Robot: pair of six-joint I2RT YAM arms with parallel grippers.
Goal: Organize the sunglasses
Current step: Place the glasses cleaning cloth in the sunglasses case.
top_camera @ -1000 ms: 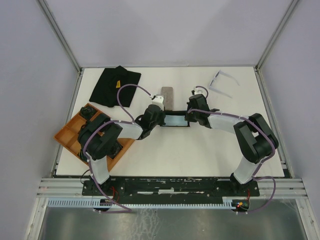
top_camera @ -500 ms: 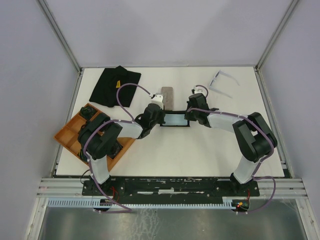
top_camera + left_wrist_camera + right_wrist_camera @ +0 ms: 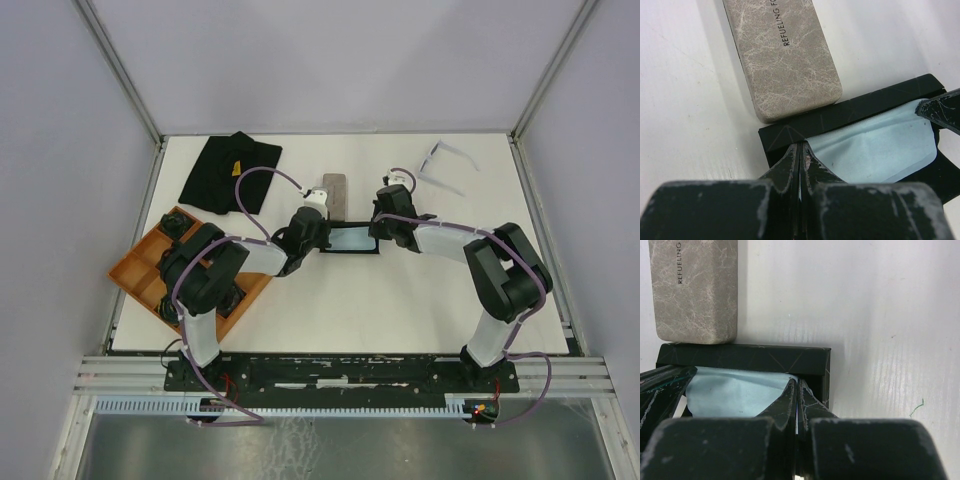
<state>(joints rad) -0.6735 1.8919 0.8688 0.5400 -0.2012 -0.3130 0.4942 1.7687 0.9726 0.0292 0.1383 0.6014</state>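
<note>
Two arms meet at the middle of the table [image 3: 400, 300], one at each end of the single light blue cloth [image 3: 875, 147]. The left gripper [image 3: 800, 147] has its fingers pressed together on the cloth's left corner, and a thin pale strip shows between them. The right gripper [image 3: 796, 385] is pinched in the same way on the cloth's right edge. The cloth lies inside the one black case [image 3: 860, 102], which is open and flat. There is also one grey case [image 3: 335, 192]; it points lengthways to the far edge, and its near end touches the far flap of the black case. I can find one pair of sunglasses [image 3: 433, 161], with a pale thin frame. It lies with its temples spread open near the far right corner, close to the far edge, well apart from both grippers and both cases. One black fabric [image 3: 230, 170] lies at the far left corner. One orange tray [image 3: 135, 265] sits turned at an angle against the left edge, and the left arm passes over it; what is in its compartments I cannot tell. A wide strip of bare table runs between the black case and the arm bases, and there is more bare surface on the right side, under and beyond the right arm. Between the grey case and the sunglasses there is also a free gap along the far edge.
</note>
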